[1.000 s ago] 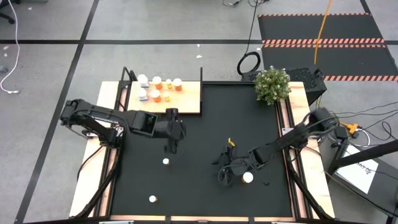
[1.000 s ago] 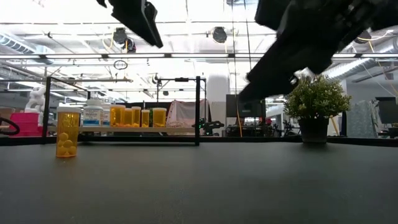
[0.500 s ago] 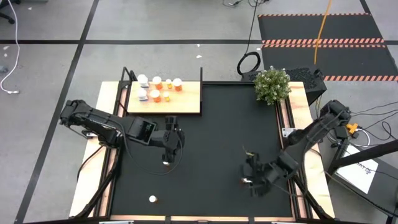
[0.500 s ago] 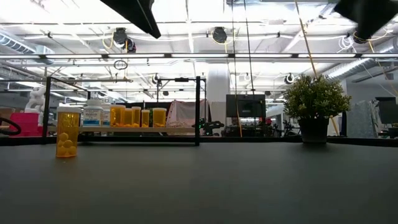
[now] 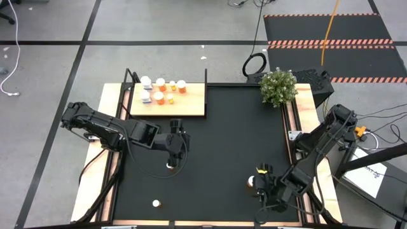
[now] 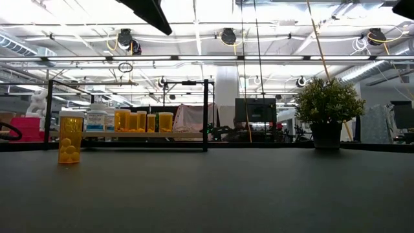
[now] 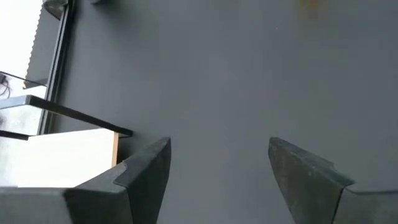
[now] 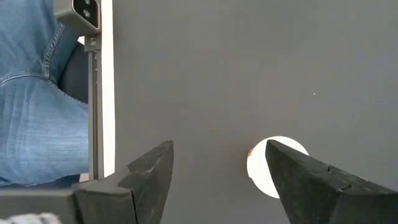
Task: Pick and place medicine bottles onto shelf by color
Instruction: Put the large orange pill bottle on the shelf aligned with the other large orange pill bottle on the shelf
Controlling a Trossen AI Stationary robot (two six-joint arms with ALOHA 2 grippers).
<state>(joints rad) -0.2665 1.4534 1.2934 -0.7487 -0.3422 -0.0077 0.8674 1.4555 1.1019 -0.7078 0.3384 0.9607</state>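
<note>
seven medicine bottles (image 5: 161, 90) stand on the shelf (image 5: 191, 102) at the mat's (image 5: 222, 127) far left; three stand on the mat.

The middle of the black mat (image 5: 216, 127) lies open, a wide lane from 12 to 6 o'clock. At 11 o'clock the shelf (image 5: 191, 102) with its black posts (image 5: 206, 76) and cluster of bottles (image 5: 162, 90) blocks the corner. A potted plant (image 5: 278, 86) stands at 1 o'clock. Lone bottles sit at 7 o'clock (image 5: 156, 203), near centre-left (image 5: 169, 165) and at 5 o'clock (image 5: 252, 182).
</note>
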